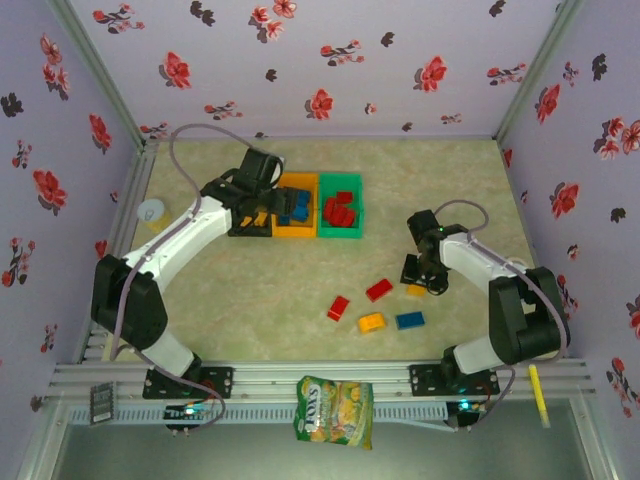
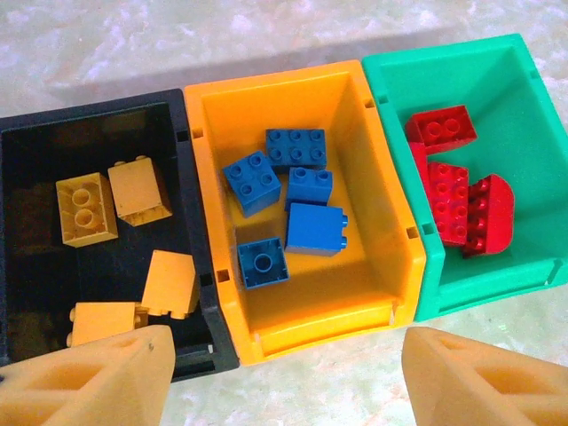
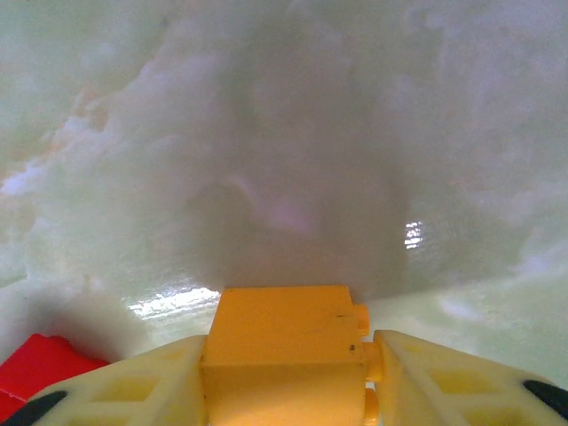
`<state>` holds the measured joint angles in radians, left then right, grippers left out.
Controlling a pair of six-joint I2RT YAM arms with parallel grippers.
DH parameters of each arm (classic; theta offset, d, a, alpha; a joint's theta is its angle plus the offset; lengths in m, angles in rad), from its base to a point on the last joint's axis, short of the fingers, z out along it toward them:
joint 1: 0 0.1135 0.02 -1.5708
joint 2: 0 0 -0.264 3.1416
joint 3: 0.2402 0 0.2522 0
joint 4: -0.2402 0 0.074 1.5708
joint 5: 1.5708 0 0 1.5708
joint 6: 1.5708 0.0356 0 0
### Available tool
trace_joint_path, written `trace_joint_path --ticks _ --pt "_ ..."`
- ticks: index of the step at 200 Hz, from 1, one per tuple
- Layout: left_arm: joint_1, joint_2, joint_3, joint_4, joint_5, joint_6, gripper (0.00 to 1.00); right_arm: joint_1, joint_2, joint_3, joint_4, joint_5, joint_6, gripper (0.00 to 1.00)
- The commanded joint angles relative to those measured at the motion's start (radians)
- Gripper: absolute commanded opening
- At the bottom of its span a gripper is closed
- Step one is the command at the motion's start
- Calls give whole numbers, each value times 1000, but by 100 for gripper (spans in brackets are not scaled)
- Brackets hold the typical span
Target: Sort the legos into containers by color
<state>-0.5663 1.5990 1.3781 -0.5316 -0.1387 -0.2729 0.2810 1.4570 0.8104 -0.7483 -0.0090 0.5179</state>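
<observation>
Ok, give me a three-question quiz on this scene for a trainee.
1. True or false: the orange bin holds blue bricks.
2. Which bin holds the red bricks? A black, B orange, C green.
3. Fill in: the right gripper is shut on a ____ brick.
Key: 1 true; 2 C, the green bin; 3 yellow-orange brick.
</observation>
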Motion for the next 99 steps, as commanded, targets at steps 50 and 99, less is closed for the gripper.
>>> trace_joint_path --ticks 50,99 --pt "8 -102 -35 -29 -46 10 69 1 -31 116 -38 -23 -35 35" --pt "8 -150 -41 -51 -62 -16 69 65 7 351 -4 -21 -51 32"
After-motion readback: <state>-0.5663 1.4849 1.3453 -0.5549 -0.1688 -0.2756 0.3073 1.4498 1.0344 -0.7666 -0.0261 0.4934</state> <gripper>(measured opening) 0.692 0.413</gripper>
